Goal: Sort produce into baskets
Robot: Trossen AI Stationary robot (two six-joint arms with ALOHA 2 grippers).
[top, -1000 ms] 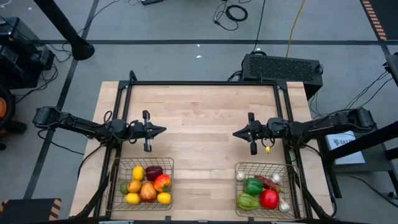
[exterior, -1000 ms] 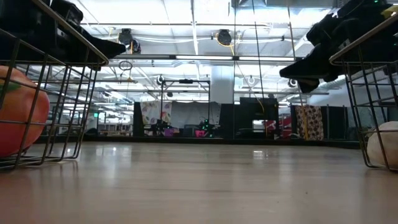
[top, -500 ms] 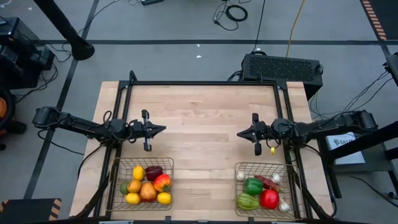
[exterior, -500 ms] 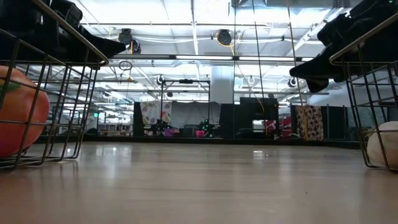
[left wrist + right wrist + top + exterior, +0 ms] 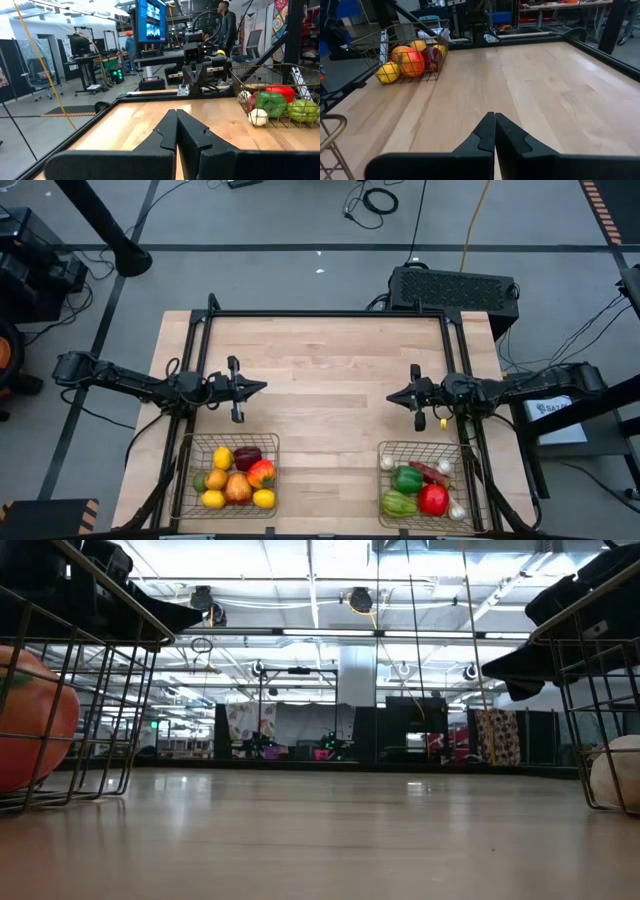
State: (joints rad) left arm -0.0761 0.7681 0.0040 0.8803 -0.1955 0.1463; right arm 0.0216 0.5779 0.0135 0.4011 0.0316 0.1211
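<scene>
Desk (image 5: 320, 380): light wood, dark frame rails along its far and side edges.

Left basket (image 5: 192, 480): wire mesh, at the near edge toward the left corner. Holds lemons (image 5: 222, 457), an orange (image 5: 216, 478), a dark red apple (image 5: 247, 457) and a red-orange fruit (image 5: 261, 472).

Right basket (image 5: 384, 485): wire mesh, at the near edge toward the right corner. Holds green peppers (image 5: 406, 478), a red apple (image 5: 433, 499), a red chili (image 5: 433, 471) and white garlic bulbs (image 5: 457, 511).

Left tool (image 5: 262, 388): fingers pressed together, empty, above the desk near the left edge.

Right tool (image 5: 391, 396): fingers pressed together, empty, near the right edge.
</scene>
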